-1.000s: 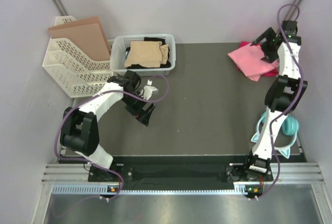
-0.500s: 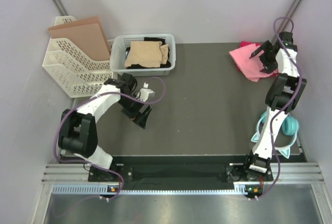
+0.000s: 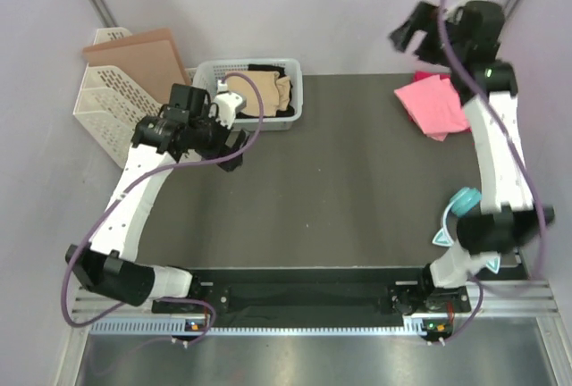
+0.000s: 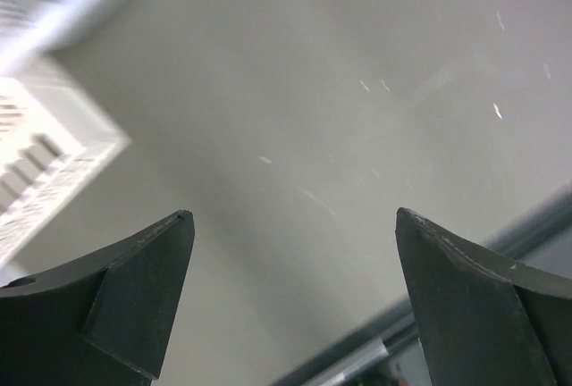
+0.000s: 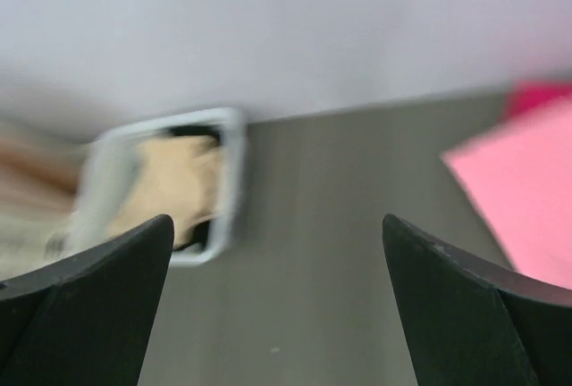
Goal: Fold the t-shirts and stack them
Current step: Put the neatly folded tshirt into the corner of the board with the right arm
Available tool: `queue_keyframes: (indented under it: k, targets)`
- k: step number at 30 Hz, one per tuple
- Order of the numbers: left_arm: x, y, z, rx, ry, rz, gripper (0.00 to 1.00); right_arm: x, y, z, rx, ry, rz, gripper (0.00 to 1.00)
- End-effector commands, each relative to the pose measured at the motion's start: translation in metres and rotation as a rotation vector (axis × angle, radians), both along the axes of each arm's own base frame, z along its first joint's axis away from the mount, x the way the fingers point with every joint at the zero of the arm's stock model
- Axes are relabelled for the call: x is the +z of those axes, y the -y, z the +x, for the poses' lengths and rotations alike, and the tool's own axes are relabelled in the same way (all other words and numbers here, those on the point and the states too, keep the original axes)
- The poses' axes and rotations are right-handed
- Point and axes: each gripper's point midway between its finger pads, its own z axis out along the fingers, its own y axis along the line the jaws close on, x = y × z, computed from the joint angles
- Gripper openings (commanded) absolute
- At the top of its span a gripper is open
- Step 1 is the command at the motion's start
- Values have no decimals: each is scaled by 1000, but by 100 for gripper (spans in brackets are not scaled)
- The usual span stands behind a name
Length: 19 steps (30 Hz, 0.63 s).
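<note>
Left gripper (image 3: pixel 231 146) and right gripper (image 3: pixel 409 33) hang wide open and empty above the dark grey table (image 3: pixel 357 189), where the pale mesh plastic basket (image 3: pixel 207 78) holds a tan cloth t-shirt (image 3: pixel 257 91) and a salmon pink t-shirt (image 3: pixel 433 104) lies far right; a low reach might snag the rim.

The magenta t-shirt (image 3: pixel 420 75) lies mostly hidden beneath the pink t-shirt (image 3: pixel 435 104) (both blurred in the right wrist view).

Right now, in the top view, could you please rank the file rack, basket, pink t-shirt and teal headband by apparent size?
1. file rack
2. basket
3. pink t-shirt
4. teal headband, though the right arm hides part of it, so this place is unsure.
</note>
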Motion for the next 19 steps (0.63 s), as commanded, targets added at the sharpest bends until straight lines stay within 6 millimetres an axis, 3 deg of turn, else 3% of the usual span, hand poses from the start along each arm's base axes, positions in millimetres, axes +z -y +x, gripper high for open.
queue_keyframes:
  k: [1,3,5,6,9,12,16,19]
  targets:
    - [47,-20,17,194,165,-5,99,57,-84,-100,248,282,-157,100]
    - [51,-21,16,199,195,-16,99,33,-108,-136,375,264,-163,100]
    - [51,-21,12,203,210,-35,99,14,-122,-159,438,237,-140,100]
    - [50,-20,11,201,211,-40,99,-6,-130,-178,476,212,-132,100]
    - [42,-17,8,196,213,-63,99,-37,-142,-202,510,185,-138,100]
    - [32,-20,10,217,211,-55,99,-67,-147,-215,529,111,-158,100]
    - [22,-20,11,220,221,-54,99,-89,-148,-219,532,47,-182,100]
    - [13,-24,10,235,228,-45,99,-90,-145,-215,507,60,-191,100]
